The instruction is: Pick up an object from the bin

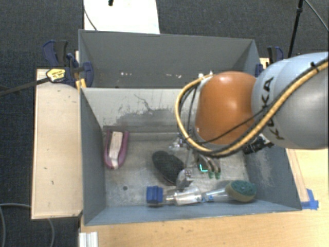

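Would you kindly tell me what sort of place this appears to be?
Most likely a robotics lab's grasping test cell: a KUKA arm reaches into a grey metal bin holding a few loose things, such as a purple-and-white object and a dark oval piece.

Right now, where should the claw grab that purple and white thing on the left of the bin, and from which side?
Probably across the narrow middle of the purple and white thing, coming down from above. It lies lengthwise along the left wall, so that side looks tight.
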### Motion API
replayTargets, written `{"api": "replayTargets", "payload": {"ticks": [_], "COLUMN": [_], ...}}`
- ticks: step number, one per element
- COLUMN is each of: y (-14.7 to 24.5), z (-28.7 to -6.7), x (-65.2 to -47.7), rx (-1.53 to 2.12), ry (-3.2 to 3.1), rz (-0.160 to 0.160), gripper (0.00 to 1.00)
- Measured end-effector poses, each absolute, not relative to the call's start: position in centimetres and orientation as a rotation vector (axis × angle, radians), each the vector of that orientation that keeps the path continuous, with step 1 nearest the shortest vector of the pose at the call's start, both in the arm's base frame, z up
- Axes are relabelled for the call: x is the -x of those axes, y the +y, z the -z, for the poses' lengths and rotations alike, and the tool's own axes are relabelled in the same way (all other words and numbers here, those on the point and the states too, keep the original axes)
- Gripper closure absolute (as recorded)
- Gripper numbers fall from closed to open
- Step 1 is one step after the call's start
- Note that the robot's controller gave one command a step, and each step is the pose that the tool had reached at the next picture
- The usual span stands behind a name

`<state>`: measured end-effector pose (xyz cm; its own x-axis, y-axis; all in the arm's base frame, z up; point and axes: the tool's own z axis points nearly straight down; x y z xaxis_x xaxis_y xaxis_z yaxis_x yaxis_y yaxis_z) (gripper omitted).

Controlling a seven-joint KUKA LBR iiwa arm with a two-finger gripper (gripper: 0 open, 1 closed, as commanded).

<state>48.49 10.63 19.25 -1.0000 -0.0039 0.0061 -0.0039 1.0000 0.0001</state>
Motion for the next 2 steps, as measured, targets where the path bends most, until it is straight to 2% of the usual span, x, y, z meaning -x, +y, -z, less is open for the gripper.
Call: {"api": "replayTargets", "payload": {"ticks": [1,2], "y": [12.5,8.5], "z": [-7.7,-7.3], "x": [-52.4,-53.8], "rx": [-0.599,-0.714], "ry": [-3.082,-3.066], "rz": [0.002,0.004], "gripper": [0.0,0.0]}}
